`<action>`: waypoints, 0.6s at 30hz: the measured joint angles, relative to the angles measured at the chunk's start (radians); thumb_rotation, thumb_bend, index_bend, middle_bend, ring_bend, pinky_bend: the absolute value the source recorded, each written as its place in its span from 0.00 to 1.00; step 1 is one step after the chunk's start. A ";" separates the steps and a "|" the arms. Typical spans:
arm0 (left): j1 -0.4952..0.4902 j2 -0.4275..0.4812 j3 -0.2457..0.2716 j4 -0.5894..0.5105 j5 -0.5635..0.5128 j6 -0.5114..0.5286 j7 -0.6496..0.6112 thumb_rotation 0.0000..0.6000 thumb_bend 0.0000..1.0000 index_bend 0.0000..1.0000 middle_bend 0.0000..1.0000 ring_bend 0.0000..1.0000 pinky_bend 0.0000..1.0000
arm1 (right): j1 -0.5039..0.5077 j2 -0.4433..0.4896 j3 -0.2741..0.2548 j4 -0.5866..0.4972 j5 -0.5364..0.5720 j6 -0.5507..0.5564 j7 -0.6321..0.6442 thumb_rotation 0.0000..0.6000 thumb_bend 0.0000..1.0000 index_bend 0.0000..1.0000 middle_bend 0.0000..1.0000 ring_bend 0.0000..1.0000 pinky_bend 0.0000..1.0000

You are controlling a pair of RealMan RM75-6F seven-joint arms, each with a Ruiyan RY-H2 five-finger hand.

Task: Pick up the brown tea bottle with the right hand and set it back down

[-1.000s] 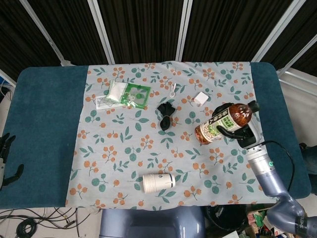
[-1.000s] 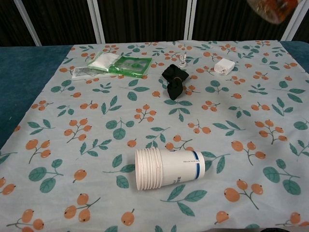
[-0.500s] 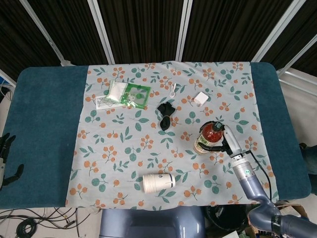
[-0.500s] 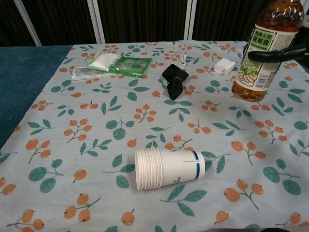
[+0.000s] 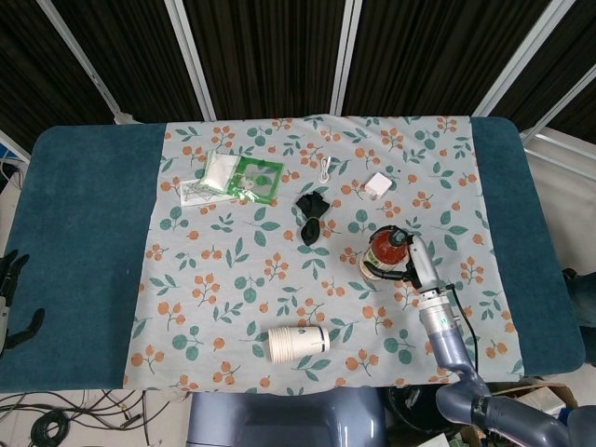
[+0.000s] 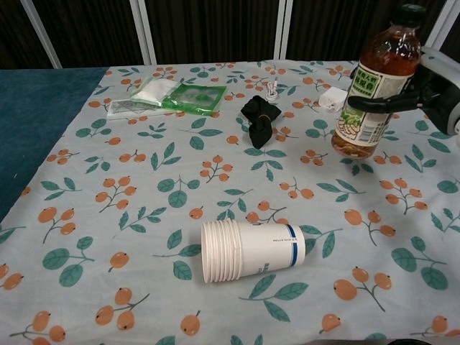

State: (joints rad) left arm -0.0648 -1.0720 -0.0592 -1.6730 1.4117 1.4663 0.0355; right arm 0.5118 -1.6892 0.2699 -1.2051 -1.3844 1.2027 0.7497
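The brown tea bottle (image 5: 385, 253) (image 6: 375, 85) stands nearly upright, leaning a little, over the floral cloth (image 5: 233, 270) right of centre. Its dark cap points up and its green-and-white label faces the chest camera. My right hand (image 5: 415, 262) (image 6: 430, 92) grips it from the right, with fingers (image 6: 381, 102) wrapped across the label. The base is still several centimetres above the cloth. My left hand (image 5: 11, 296) hangs off the table's left edge, fingers apart, holding nothing.
A stack of paper cups (image 5: 298, 342) (image 6: 251, 250) lies on its side near the front. A black crumpled item (image 5: 314, 216) (image 6: 259, 120), a white charger (image 5: 377, 184) (image 6: 333, 98), a cable (image 5: 324, 170) and green and white packets (image 5: 244, 177) (image 6: 180, 97) lie further back.
The bottle went from tilted and raised to upright, came down towards the cloth and shifted slightly left with my right hand still around it. The left hand has not moved.
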 measured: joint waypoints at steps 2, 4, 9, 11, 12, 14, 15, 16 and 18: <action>0.000 0.000 0.000 0.000 -0.001 0.000 0.001 1.00 0.37 0.04 0.00 0.00 0.00 | 0.004 -0.026 0.001 0.039 0.000 0.005 0.010 1.00 0.35 0.50 0.47 0.52 0.58; 0.001 0.000 0.000 0.000 -0.002 0.001 0.001 1.00 0.37 0.04 0.00 0.00 0.00 | 0.008 -0.048 -0.002 0.078 -0.002 0.008 0.023 1.00 0.35 0.50 0.47 0.52 0.58; -0.001 0.001 -0.001 0.000 -0.005 -0.004 0.003 1.00 0.37 0.04 0.00 0.00 0.00 | 0.011 -0.089 -0.019 0.161 -0.015 0.012 0.057 1.00 0.35 0.50 0.47 0.52 0.57; -0.002 0.000 -0.001 0.000 -0.006 -0.005 0.005 1.00 0.37 0.04 0.00 0.00 0.00 | 0.011 -0.104 -0.028 0.189 -0.025 0.018 0.072 1.00 0.35 0.50 0.47 0.52 0.57; -0.002 0.000 -0.001 0.000 -0.006 -0.006 0.006 1.00 0.37 0.04 0.00 0.00 0.00 | 0.010 -0.110 -0.033 0.199 -0.028 0.020 0.077 1.00 0.35 0.50 0.47 0.52 0.57; -0.003 0.000 -0.001 0.000 -0.007 -0.007 0.007 1.00 0.37 0.04 0.00 0.00 0.00 | 0.009 -0.125 -0.044 0.224 -0.034 0.021 0.084 1.00 0.35 0.50 0.47 0.52 0.57; -0.003 -0.001 -0.001 -0.001 -0.008 -0.008 0.008 1.00 0.37 0.04 0.00 0.00 0.00 | 0.008 -0.132 -0.048 0.235 -0.036 0.022 0.085 1.00 0.35 0.50 0.46 0.52 0.57; -0.003 -0.001 -0.001 -0.001 -0.008 -0.009 0.008 1.00 0.37 0.04 0.00 0.00 0.00 | 0.007 -0.140 -0.051 0.247 -0.038 0.024 0.086 1.00 0.35 0.50 0.46 0.52 0.57; -0.004 -0.001 -0.002 -0.001 -0.008 -0.008 0.009 1.00 0.37 0.04 0.00 0.00 0.00 | 0.003 -0.163 -0.056 0.275 -0.038 0.029 0.088 1.00 0.35 0.50 0.45 0.50 0.56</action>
State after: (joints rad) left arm -0.0683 -1.0727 -0.0607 -1.6739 1.4033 1.4580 0.0447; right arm 0.5153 -1.8525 0.2140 -0.9306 -1.4228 1.2321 0.8381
